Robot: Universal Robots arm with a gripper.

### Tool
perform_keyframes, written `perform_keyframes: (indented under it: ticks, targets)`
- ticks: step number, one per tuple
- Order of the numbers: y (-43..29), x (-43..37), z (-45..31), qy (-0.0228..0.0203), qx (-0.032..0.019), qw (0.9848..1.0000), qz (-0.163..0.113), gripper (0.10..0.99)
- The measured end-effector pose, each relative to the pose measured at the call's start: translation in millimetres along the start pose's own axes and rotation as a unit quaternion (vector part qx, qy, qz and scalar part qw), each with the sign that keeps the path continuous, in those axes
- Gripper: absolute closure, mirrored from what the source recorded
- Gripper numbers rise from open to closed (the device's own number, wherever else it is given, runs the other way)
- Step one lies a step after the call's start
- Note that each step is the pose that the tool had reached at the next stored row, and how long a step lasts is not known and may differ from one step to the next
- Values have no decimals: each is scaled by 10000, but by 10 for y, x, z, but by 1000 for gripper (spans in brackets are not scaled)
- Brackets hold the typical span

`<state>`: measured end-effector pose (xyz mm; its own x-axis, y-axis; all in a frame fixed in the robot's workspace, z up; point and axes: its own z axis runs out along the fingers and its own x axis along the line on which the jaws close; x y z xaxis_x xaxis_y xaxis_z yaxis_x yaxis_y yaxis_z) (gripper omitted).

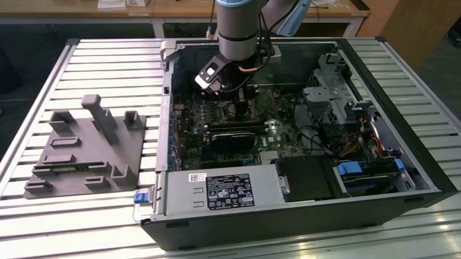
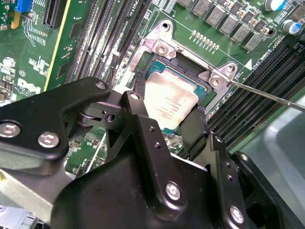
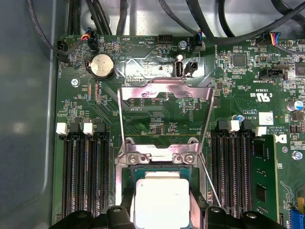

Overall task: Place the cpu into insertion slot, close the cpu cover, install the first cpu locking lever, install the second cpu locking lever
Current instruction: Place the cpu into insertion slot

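Inside the open computer case (image 1: 421, 162) on the slatted surface (image 1: 108, 59), the tool (image 3: 162, 206) hangs low over the green motherboard (image 3: 157, 119). The step in hand is the first one: putting the cpu (image 3: 162, 198) into the insertion slot (image 2: 157, 66). In both wrist views the black fingers (image 2: 137, 112) press against two opposite edges of the chip, so the tool is clenched on the cpu. The chip sits squarely over the socket, inside its metal rim. It is either just above the contacts or barely resting on them, and I cannot tell which from these angles. The cpu cover (image 3: 138, 90) stands flipped back on its hinge, away from the socket. The two thin wire locking levers (image 3: 120, 119) are swung free, one on each side, so neither closing nor latching has begun.

As I judge it, the next move calls for the chip to be level and matched to the socket's corners before the grip lets go, with no sideways push on it.

The cpu itself is a small flat square with rounded corners and a pale, dull silver face carrying faint print.
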<state>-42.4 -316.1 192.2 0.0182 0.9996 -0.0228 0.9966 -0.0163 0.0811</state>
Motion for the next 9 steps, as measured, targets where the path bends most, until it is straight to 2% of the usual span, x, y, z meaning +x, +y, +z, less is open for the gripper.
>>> perform_keyframes:
  ticks: [7, 9]
  targets:
    - [0, 0, 2, 0, 0, 10000, 0, 549]
    - [-1, 0, 2, 25, 0, 10000, 2, 549]
